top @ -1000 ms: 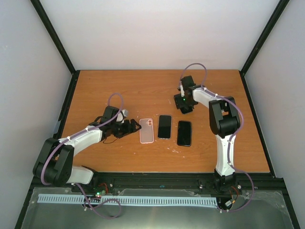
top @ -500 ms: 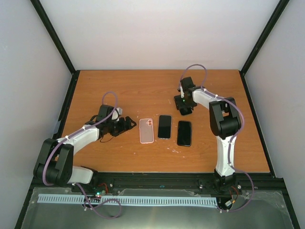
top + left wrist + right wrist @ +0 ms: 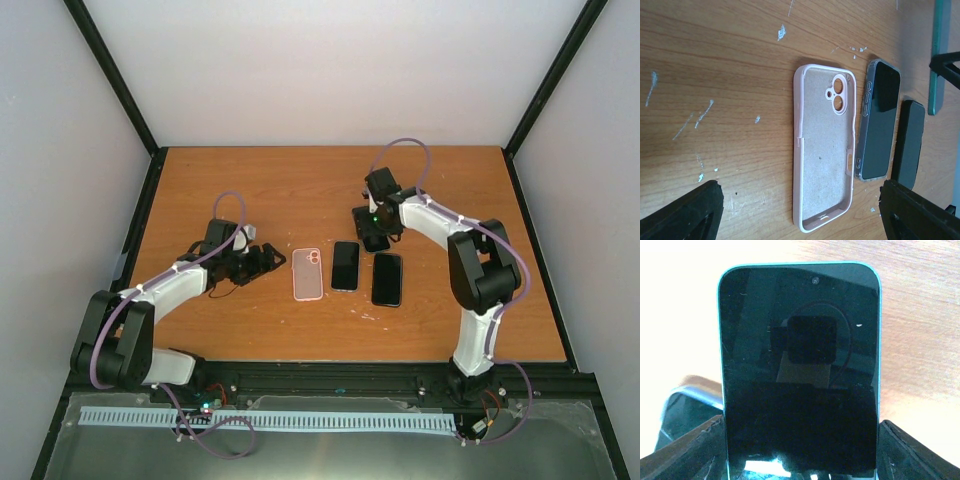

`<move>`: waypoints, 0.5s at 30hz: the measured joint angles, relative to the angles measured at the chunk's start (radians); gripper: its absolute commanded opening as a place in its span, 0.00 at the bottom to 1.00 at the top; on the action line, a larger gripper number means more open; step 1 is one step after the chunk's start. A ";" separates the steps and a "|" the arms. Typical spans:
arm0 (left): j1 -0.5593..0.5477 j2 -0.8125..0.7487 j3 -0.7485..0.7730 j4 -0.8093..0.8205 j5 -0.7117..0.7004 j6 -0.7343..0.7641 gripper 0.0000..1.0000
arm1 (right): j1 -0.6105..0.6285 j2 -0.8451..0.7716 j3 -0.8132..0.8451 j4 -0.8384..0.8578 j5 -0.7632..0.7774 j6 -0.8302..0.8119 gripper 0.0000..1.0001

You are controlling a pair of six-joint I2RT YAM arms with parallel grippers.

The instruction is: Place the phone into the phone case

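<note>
The right hand (image 3: 377, 240) has its two fingers against both long edges of the dark-screened phone with a pale teal rim (image 3: 800, 365). It is therefore gripping this phone, near the middle of its length, while the phone is held above the orange-brown wooden table (image 3: 250, 190). A black phone is the rightmost of three things in a row. The pink soft phone case (image 3: 822, 150) lies open side up at the left end, and a second phone in a clear case (image 3: 879, 125) lies between them, just beside the pink case. The left hand (image 3: 265, 262) is wide open and empty, near the left side of the pink case.

I see several risks from here:
- **Slipping:** The grip is near the middle but on thin smooth edges, so one end may sag, or the phone may slip out.
- **Collision:** The way to the case passes over the clear-cased phone. A low pass could push that phone against the pink case and move it.
- **Sliding case:** The case looks light and nothing holds it, so pressing in one corner may make it slide or tip, unless the left hand steadies it.
- **Wrong direction:** The camera holes of the case are at its far end. The back of the phone is hidden, so I cannot tell whether it will match.
</note>
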 measured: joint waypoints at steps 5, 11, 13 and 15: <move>0.000 0.000 -0.003 0.005 0.001 0.000 0.86 | 0.060 -0.099 -0.061 0.005 -0.016 0.072 0.59; 0.007 -0.008 -0.023 0.010 0.005 -0.002 0.86 | 0.166 -0.195 -0.179 0.050 -0.060 0.214 0.59; 0.021 -0.023 -0.033 0.016 0.011 -0.004 0.86 | 0.206 -0.214 -0.215 0.080 -0.076 0.270 0.59; 0.045 -0.040 -0.043 0.023 0.024 -0.005 0.86 | 0.248 -0.232 -0.252 0.119 -0.094 0.333 0.59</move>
